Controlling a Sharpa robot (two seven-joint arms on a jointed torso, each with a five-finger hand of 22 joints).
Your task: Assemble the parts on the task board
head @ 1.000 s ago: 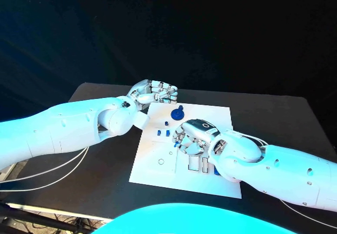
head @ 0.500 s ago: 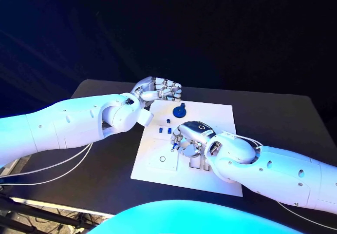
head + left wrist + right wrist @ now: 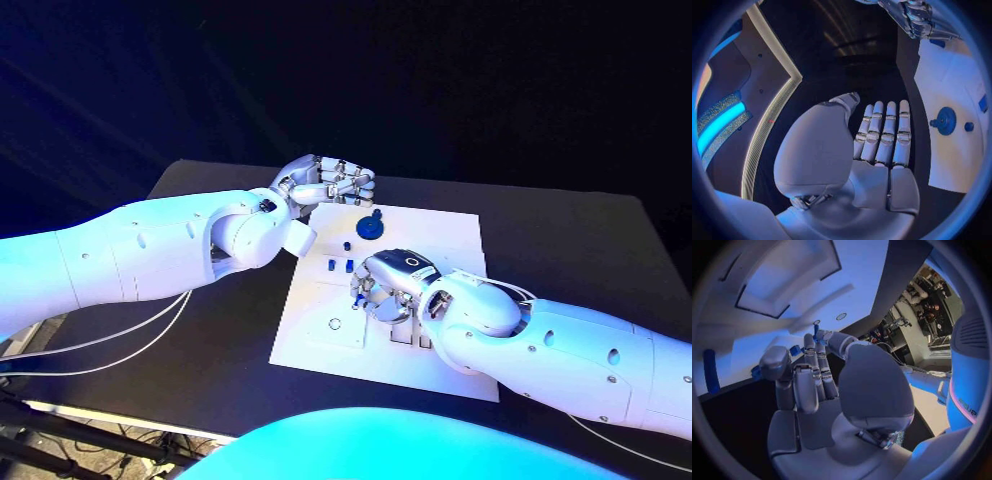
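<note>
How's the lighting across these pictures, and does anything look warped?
Head view: blue-cyan light tints both white arms and the task board, against a dark background. Left wrist view: fisheye bends the board's edge; the left hand sits dim against the dark table. Right wrist view: the right hand is shadowed, and the board curves strongly.

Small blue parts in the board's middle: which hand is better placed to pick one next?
Probably the right hand: it hovers over the board beside the small parts. The left hand sits off its far corner.
</note>
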